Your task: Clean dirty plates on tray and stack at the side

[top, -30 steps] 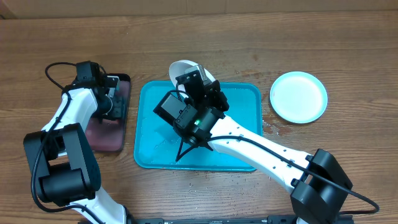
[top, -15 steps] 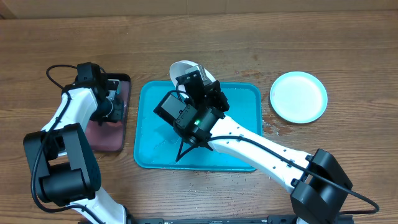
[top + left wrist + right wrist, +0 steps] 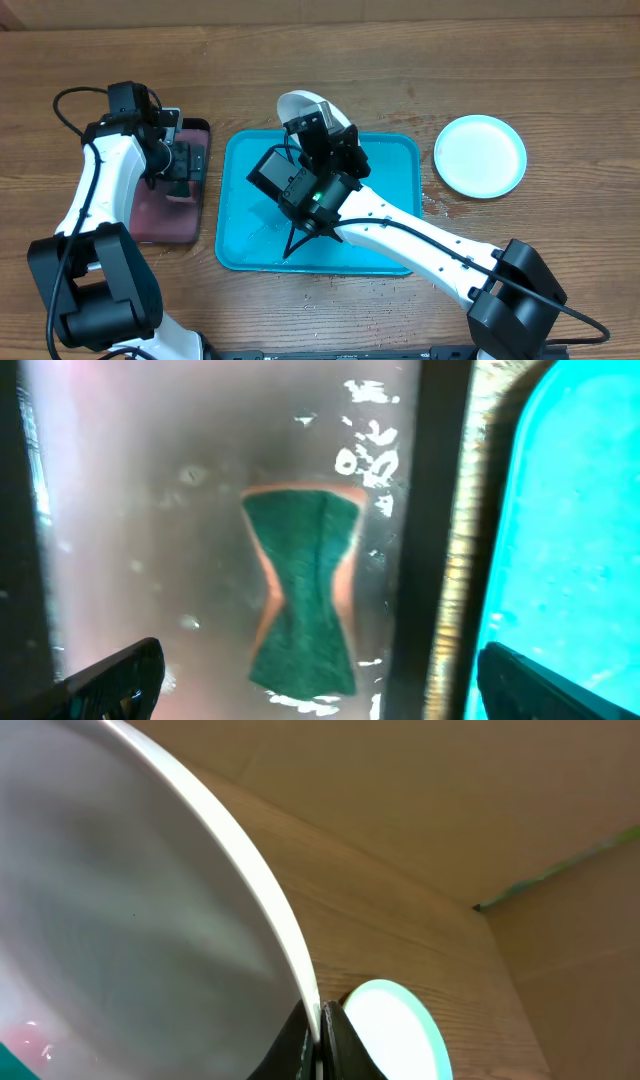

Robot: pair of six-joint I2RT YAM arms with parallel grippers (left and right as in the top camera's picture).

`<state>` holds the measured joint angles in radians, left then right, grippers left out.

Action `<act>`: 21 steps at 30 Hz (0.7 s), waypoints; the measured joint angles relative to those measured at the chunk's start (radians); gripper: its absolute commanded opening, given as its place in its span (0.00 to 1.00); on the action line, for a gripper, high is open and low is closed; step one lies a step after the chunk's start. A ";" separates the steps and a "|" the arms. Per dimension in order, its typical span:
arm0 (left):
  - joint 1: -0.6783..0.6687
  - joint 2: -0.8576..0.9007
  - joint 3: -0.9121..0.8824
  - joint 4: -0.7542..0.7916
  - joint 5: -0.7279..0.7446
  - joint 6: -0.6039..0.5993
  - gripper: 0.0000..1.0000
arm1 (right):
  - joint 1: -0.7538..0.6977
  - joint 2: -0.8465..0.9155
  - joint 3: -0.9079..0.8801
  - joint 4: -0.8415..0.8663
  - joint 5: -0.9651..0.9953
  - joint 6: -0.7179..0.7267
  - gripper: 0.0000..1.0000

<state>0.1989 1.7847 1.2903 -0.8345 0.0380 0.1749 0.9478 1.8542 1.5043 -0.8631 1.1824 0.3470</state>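
Observation:
My right gripper [image 3: 335,140] is shut on the rim of the white plate [image 3: 300,105] and holds it tilted over the far edge of the turquoise tray [image 3: 385,150]. The wrist view shows the plate [image 3: 130,920] filling the left, pinched at its edge by my fingers [image 3: 318,1025], with a pink smear low in it. The light blue plate [image 3: 480,155] lies on the table at the right and also shows in the right wrist view [image 3: 395,1030]. My left gripper [image 3: 315,690] is open above the teal sponge [image 3: 300,595].
The sponge lies in the small black-rimmed tray [image 3: 165,205] with a pinkish wet inside, left of the turquoise tray. Water drops speckle the turquoise tray [image 3: 560,560] and the wood near it. A brown wall runs behind the table.
My left arm has lifted a little, still above the sponge in the small tray. The right arm and the white plate have stayed put.

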 measured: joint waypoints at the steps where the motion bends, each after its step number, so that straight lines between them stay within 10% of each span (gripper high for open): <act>1: 0.000 0.000 0.000 -0.009 0.015 -0.012 1.00 | -0.002 0.000 0.000 -0.004 -0.005 0.012 0.04; 8: 0.000 0.000 0.000 -0.052 0.083 -0.055 1.00 | -0.134 -0.023 0.000 -0.057 -0.287 0.191 0.04; 21: 0.000 0.000 0.000 -0.076 0.102 -0.072 1.00 | -0.837 -0.080 -0.002 -0.169 -1.108 0.364 0.04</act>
<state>0.1989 1.7847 1.2903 -0.9108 0.1398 0.1028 0.1108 1.7737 1.5024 -1.0325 0.0746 0.7109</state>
